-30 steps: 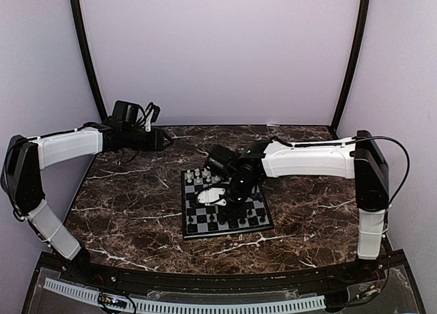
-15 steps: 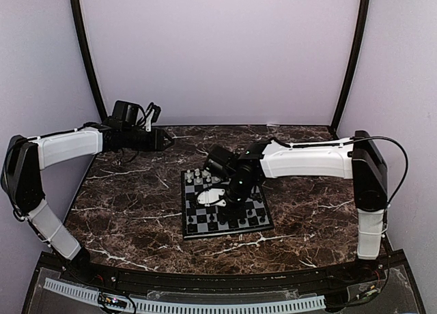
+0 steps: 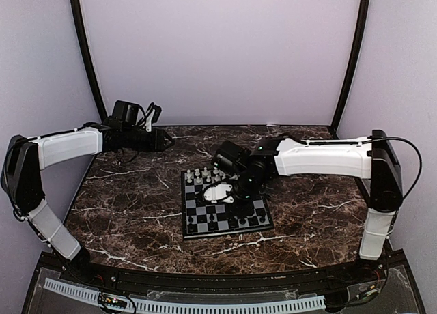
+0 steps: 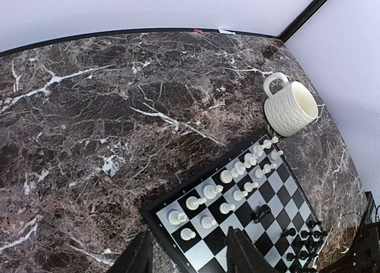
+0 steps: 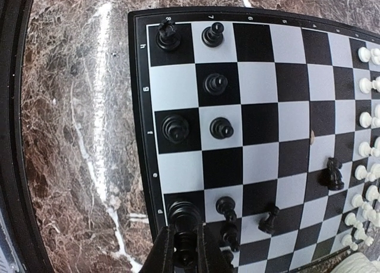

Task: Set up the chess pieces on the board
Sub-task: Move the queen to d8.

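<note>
Chess pieces (image 5: 221,128) are filling the board (image 5: 285,65), white rows (image 4: 225,177) seemingly complete, black ones (image 5: 215,83) lagging, as the right gripper (image 5: 185,242) is pinching a black piece (image 5: 185,216) at its edge and the left gripper (image 4: 189,256) is hanging wide open.

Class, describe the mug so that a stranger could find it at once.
Find the chessboard on the dark marble table. Off the corner nearest the white pieces sits the mug. Its neighbours are tiny figurines; it alone is big, cream, ribbed and has a handle.
</note>
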`<state>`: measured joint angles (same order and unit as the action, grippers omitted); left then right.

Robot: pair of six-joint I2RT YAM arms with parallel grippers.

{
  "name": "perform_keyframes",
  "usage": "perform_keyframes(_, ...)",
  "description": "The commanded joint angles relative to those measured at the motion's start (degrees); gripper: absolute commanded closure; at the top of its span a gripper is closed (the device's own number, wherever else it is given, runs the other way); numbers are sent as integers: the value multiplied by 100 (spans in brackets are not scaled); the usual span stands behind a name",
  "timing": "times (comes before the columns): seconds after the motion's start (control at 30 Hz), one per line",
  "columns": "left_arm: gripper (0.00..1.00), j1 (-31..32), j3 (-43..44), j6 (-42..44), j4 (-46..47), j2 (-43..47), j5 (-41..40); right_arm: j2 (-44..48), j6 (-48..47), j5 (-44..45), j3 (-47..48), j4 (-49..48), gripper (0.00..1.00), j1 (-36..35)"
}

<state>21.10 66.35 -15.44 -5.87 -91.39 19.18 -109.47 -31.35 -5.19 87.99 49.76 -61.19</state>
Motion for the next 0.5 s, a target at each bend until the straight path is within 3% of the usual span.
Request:
perform_keyframes(0.0, 55, -27, 60, -10, 51, -17, 154, 553, -110, 340, -335, -100, 97, -37)
perform_keyframes(0.47, 55, -27, 93, -36, 23, -152, 281, 696, -130, 485, -730, -232, 98, 113)
